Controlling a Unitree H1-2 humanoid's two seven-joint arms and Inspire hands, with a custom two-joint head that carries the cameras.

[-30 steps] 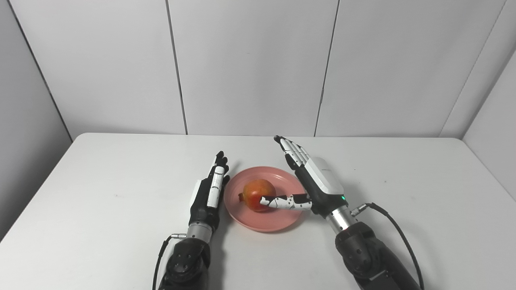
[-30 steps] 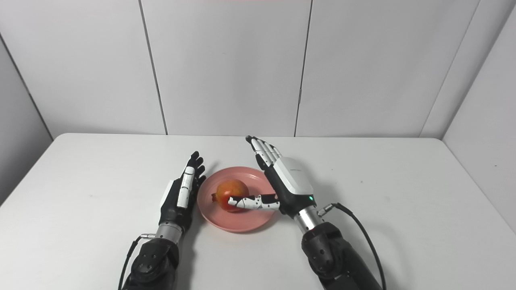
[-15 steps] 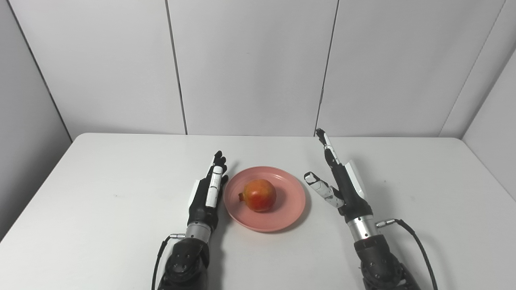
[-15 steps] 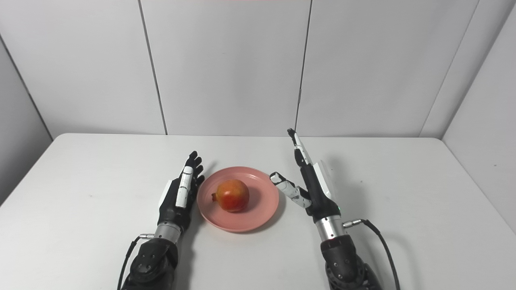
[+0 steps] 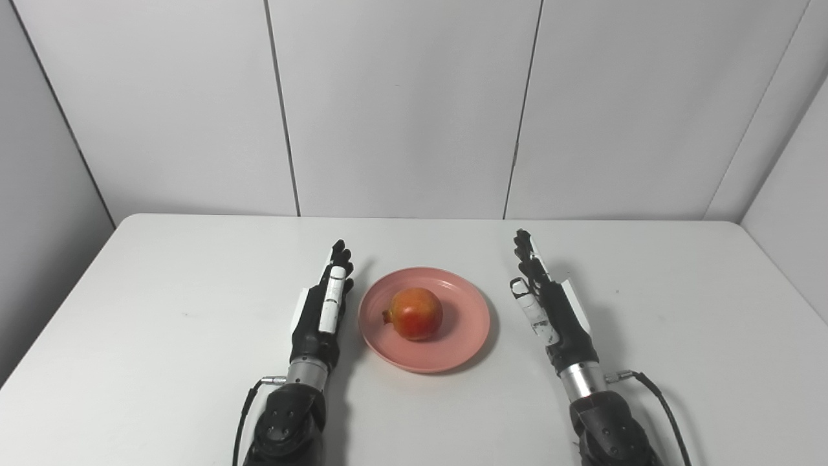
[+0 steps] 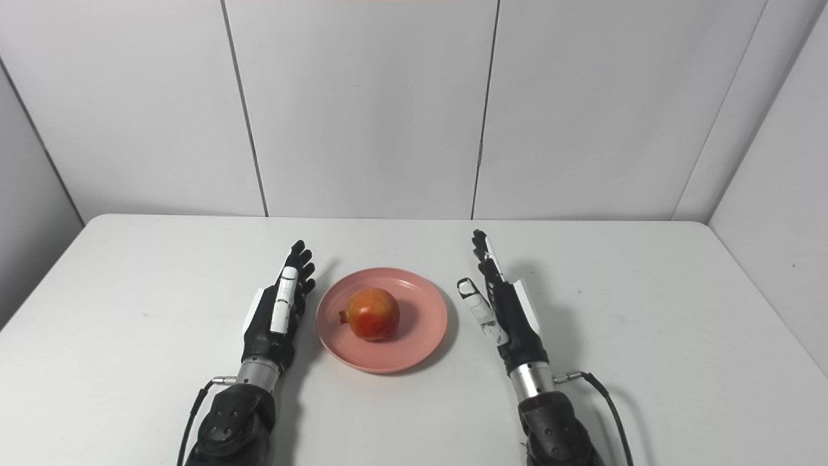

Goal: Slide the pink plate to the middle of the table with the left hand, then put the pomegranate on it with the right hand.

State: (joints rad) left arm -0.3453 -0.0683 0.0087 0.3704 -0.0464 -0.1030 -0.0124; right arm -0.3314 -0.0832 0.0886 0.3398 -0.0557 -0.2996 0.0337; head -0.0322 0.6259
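Between my two hands sits the pomegranate (image 5: 415, 314), resting on the pink plate (image 5: 453, 343) near the middle of the white table (image 5: 162, 323). It lies a little toward the left-hand side of the plate, its small crown end pointing at my left hand, its skin red with a yellow-orange patch on top. The plate lies flat on the tabletop, and nothing of mine touches it or the fruit. My left hand (image 5: 320, 310) stands on its edge just beside the plate's left rim, a narrow strip of table showing between them; its fingers (image 5: 339, 255) are straight, held close alongside one another and pointing away from me toward the back wall, and they hold nothing. My right hand (image 5: 550, 310) stands on edge as well, a bit farther off from the plate's right rim than the left one is from its side. Its fingers (image 5: 525, 249) also reach straight ahead, lying together, while the thumb (image 5: 527, 301) juts a little toward the plate, and that hand is empty too. Behind everything rise plain grey wall panels (image 5: 401, 103).
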